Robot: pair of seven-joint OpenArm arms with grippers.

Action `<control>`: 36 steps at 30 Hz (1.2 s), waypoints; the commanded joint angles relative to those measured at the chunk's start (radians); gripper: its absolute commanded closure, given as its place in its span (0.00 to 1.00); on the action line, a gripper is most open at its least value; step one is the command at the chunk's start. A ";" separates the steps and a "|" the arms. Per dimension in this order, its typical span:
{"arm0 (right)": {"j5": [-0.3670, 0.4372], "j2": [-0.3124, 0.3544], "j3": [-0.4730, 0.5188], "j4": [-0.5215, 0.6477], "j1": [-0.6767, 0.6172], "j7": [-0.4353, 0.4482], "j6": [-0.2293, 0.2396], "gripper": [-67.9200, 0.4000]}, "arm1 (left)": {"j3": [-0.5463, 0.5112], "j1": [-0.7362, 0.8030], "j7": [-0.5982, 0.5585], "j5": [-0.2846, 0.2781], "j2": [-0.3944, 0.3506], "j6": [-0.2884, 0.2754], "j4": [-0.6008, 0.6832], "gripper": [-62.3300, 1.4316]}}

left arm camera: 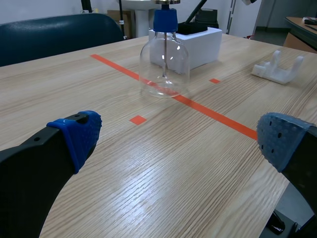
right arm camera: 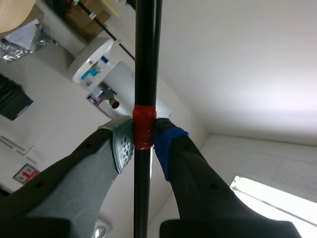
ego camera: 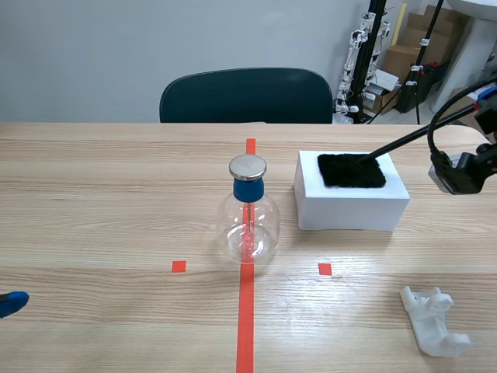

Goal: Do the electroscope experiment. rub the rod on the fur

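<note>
A pale wood-grain bench (ego camera: 116,194) is running away from me toward a grey wall. A dark teal chair (ego camera: 245,95) is standing behind its far edge, and cardboard boxes (ego camera: 415,43) are sitting piled in the far right corner.

I am clamping the black rod (right arm camera: 144,59) in my right gripper (right arm camera: 143,141). The grey-green pad (right arm camera: 124,146) and the blue pad (right arm camera: 166,146) are pressing on either side of a red band (right arm camera: 143,128) wrapped around it. In the scene view the rod is slanting down from the right, above the bench, to the black fur (ego camera: 351,169). Its tip is probably touching the fur near the far edge, though I cannot be sure of contact from this angle.

The fur is lying flat on top of a white block (ego camera: 351,203), which is sitting right of the orange-red tape line (ego camera: 246,311). Just left of the block, apart from it, the electroscope flask (ego camera: 248,221) is standing upright on that line. It is made of clear glass and is wearing a blue stopper (ego camera: 248,189) capped by a flat metal disc (ego camera: 248,166).

A white plastic holder (ego camera: 435,320) is lying near the bench's near right edge, well apart from the block.

My left gripper (left arm camera: 181,138) is hanging low over the near left of the bench. Its blue pads are spread wide with nothing between them, and the flask is standing well ahead of it.
</note>
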 commanded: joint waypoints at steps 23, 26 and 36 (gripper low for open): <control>0.064 0.013 0.002 0.036 -0.012 0.025 0.005 0.96 | -0.004 -0.002 -0.021 -0.013 -0.006 -0.001 0.015 0.00; 0.081 0.055 0.002 0.036 -0.025 0.000 0.004 0.96 | -0.004 -0.002 -0.021 -0.013 -0.006 -0.001 0.015 0.00; 0.223 0.161 0.002 0.148 -0.072 0.156 -0.064 0.96 | -0.004 -0.003 -0.021 -0.013 -0.006 -0.001 0.015 0.00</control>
